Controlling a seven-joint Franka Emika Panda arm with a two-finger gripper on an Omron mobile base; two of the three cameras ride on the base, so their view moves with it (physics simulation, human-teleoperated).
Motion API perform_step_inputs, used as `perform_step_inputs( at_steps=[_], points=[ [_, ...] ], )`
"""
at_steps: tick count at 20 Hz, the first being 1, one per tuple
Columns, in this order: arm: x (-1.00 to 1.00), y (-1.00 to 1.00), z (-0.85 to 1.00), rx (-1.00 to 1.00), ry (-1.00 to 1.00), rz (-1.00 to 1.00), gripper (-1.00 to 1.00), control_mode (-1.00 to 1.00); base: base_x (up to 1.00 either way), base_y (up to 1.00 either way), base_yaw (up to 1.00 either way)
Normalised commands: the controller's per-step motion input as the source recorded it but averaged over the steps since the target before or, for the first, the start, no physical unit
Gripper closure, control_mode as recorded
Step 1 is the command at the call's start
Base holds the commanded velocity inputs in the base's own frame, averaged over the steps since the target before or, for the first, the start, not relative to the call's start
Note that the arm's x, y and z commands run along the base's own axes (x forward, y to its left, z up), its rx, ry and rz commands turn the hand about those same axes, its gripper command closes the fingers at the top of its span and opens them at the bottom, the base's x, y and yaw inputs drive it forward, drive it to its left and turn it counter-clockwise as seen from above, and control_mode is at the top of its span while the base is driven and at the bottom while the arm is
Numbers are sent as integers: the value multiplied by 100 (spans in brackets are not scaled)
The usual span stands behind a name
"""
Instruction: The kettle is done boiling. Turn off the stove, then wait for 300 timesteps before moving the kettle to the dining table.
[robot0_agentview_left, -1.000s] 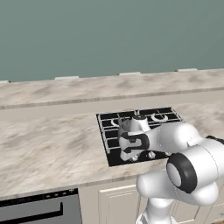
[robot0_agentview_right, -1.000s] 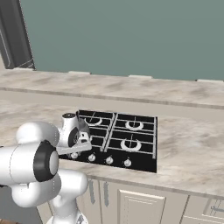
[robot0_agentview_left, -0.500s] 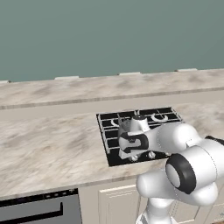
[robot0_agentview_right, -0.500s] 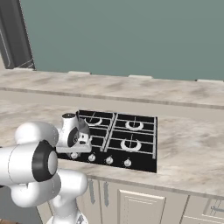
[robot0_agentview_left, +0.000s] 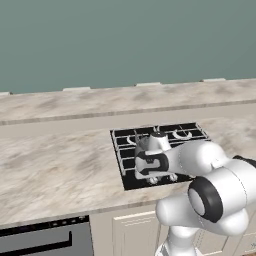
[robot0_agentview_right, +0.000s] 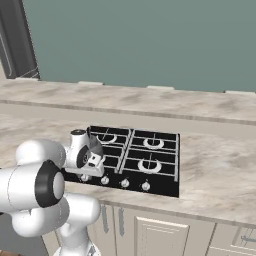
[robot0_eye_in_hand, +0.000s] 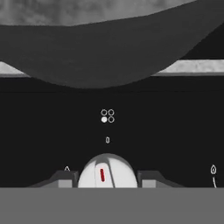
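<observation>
Flat, even rendered light, soft at low resolution

Both base views are evenly lit with no glare; the counter (robot0_agentview_left: 60, 165) carries faint shading. Edges look slightly blurred and blocky. The hand view is dim, nearly black from 9 to 3 o'clock, with a pale knob (robot0_eye_in_hand: 106, 171) bright at 6 o'clock.

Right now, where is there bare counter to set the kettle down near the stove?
Bare marble counter lies left of the stove, another stretch to its right, and the raised dining table runs behind. Crowded: the stove's front-left corner, where the gripper straddles a knob below the kettle.
</observation>
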Motion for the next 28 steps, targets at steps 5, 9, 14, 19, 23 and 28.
perform_step_inputs(
  at_steps=[5, 9, 14, 19, 23, 28],
  points=[
    [-2, 0, -10, 0, 0, -22, 100, -100, 0, 0, 0],
    [-1, 0, -10, 0, 0, -22, 100, -100, 0, 0, 0],
    [-5, 0, -5, 0, 0, -20, 100, -100, 0, 0, 0],
    [-4, 0, -5, 0, 0, -16, -100, -100, 0, 0, 0],
    [-1, 0, 0, 0, 0, -3, -100, -100, 0, 0, 0],
    [-6, -12, 4, 5, 0, -1, -100, -100, 0, 0, 0]
  ],
)
